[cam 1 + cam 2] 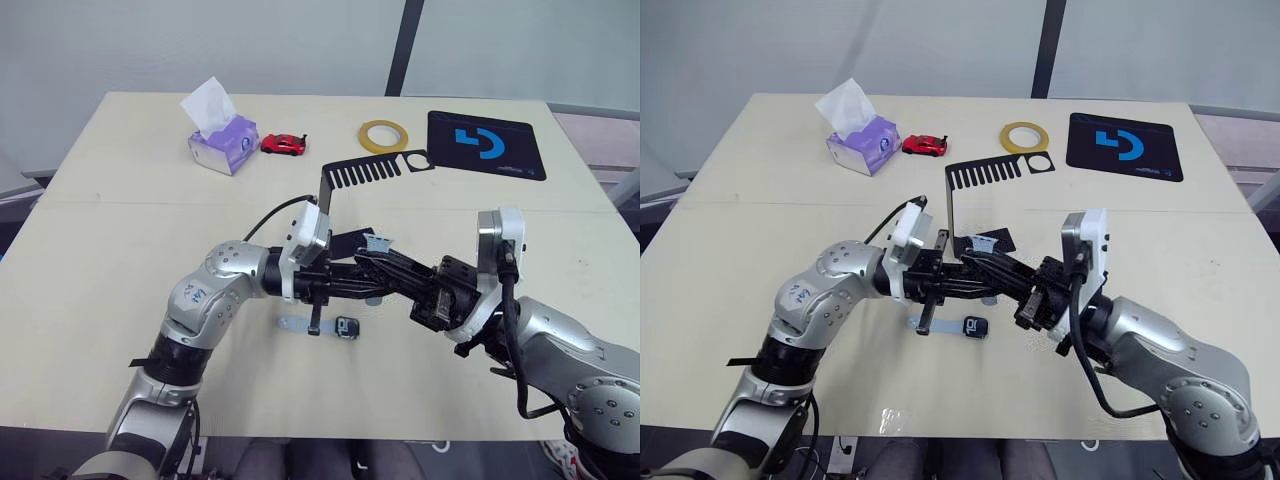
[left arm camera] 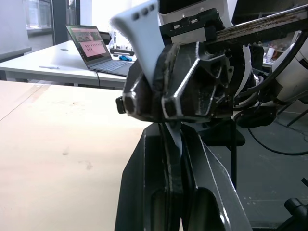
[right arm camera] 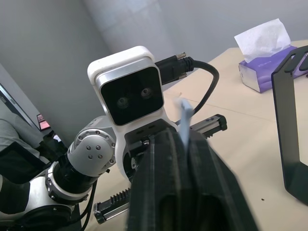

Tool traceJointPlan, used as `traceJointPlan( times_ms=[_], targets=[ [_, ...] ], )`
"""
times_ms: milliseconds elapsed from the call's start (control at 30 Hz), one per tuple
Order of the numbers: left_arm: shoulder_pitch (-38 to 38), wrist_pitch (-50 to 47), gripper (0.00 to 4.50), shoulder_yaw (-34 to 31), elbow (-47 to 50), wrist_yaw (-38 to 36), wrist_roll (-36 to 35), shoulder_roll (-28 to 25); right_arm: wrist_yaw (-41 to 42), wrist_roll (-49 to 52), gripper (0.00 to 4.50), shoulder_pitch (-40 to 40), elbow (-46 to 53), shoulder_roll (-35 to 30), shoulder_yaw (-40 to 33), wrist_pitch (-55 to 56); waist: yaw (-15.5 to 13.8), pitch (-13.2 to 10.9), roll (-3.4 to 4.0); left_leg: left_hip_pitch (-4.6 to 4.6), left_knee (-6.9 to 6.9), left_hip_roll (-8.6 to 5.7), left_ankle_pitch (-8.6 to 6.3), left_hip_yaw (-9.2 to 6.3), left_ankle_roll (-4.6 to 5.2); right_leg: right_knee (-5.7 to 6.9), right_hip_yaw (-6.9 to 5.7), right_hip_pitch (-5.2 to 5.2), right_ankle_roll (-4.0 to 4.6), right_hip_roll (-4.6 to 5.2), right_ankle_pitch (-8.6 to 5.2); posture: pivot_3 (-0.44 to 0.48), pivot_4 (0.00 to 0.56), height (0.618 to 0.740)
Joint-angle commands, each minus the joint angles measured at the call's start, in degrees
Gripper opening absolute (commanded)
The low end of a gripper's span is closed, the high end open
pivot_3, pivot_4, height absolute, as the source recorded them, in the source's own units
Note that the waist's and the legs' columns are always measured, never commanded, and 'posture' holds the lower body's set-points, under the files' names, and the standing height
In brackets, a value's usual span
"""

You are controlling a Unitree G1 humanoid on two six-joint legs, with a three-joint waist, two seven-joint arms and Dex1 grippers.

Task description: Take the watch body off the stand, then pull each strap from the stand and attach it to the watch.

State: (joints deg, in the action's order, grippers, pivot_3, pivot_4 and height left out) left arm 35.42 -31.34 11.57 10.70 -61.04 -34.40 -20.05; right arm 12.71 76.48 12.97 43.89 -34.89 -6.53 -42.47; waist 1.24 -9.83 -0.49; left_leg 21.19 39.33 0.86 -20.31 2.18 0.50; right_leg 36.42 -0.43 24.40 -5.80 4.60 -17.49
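I see both grippers pinching one strap [image 1: 378, 243] between them above the table [image 1: 100, 250]. The watch body [image 1: 347, 326] lies below, off the stand [image 1: 365, 175].

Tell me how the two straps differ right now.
One strap is held up in the air, pinched by both the left gripper and the right gripper; the other strap lies flat on the table. The held one is loose from the watch body; the lying one meets it. Both are pale grey-blue and off the stand.
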Motion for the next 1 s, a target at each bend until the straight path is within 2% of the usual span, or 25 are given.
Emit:
traceJointPlan(
  times_ms=[33, 467, 600, 700, 767, 933, 1000],
  targets=[
    [0.83, 0.02, 0.0, -0.78, 1.13, 0.08, -0.91, 0.47, -0.13, 1.32, 0.08, 0.71, 0.57, 0.34, -0.39, 1.51, 0.0, 0.0, 0.0, 0.0, 0.0, 0.0, 0.0, 0.0, 0.0, 0.0, 0.0, 0.0, 0.0, 0.0, 0.0, 0.0, 0.15, 0.738],
    [1.74, 0.05, 0.0, -0.51, -0.19, 0.35, -0.49, 1.6, -0.37, 0.8, 0.08, 1.48, 0.3, 0.08, -0.98, 1.87, -0.02, 0.0, 0.0, 0.0, 0.0, 0.0, 0.0, 0.0, 0.0, 0.0, 0.0, 0.0, 0.0, 0.0, 0.0, 0.0, 0.15, 0.738],
    [1.97, -2.73, 0.0, -0.65, -0.18, 0.54, -1.49, 1.02, -0.3, 0.46, 0.08, 1.49, 0.53, -0.34, -0.99, 1.7, -0.02, 0.0, 0.0, 0.0, 0.0, 0.0, 0.0, 0.0, 0.0, 0.0, 0.0, 0.0, 0.0, 0.0, 0.0, 0.0, 0.15, 0.738],
    [2.04, -4.3, 1.0, -1.12, -0.16, -0.15, -1.98, 0.02, 0.07, -0.23, 0.0, 1.27, 0.91, -1.09, -0.92, 1.43, 0.01, 0.0, 0.0, 0.0, 0.0, 0.0, 0.0, 0.0, 0.0, 0.0, 0.0, 0.0, 0.0, -0.01, 0.0, 0.0, 0.15, 0.738],
    [1.58, -4.56, 1.89, -1.02, 0.56, -1.95, -1.53, -2.2, 0.65, -1.52, 0.0, 0.6, 1.71, -2.75, -1.26, 0.89, 0.1, 0.0, 0.0, 0.0, 0.0, 0.0, 0.0, 0.0, 0.0, 0.0, 0.0, 0.0, 0.0, -0.01, 0.0, 0.0, 0.15, 0.738],
    [0.67, -1.66, 4.24, 1.67, 1.25, -9.16, 2.96, -11.95, 4.92, -8.37, 0.0, -3.32, 5.29, -11.29, -4.13, 0.29, 0.09, 0.0, 0.0, 0.0, -0.01, 0.01, 0.0, 0.01, 0.0, 0.0, 0.0, 0.02, 0.01, -0.03, 0.0, 0.0, 0.15, 0.738],
    [0.29, 0.47, 4.39, 3.16, 1.39, -10.72, 5.68, -14.63, 6.87, -11.36, 0.0, -6.44, 7.14, -14.61, -6.58, 0.91, -0.2, 0.0, 0.0, 0.01, -0.01, -0.02, 0.0, 0.0, 0.01, -0.02, -0.02, 0.01, 0.01, -0.06, -0.01, 0.0, 0.15, 0.738]
  ],
)
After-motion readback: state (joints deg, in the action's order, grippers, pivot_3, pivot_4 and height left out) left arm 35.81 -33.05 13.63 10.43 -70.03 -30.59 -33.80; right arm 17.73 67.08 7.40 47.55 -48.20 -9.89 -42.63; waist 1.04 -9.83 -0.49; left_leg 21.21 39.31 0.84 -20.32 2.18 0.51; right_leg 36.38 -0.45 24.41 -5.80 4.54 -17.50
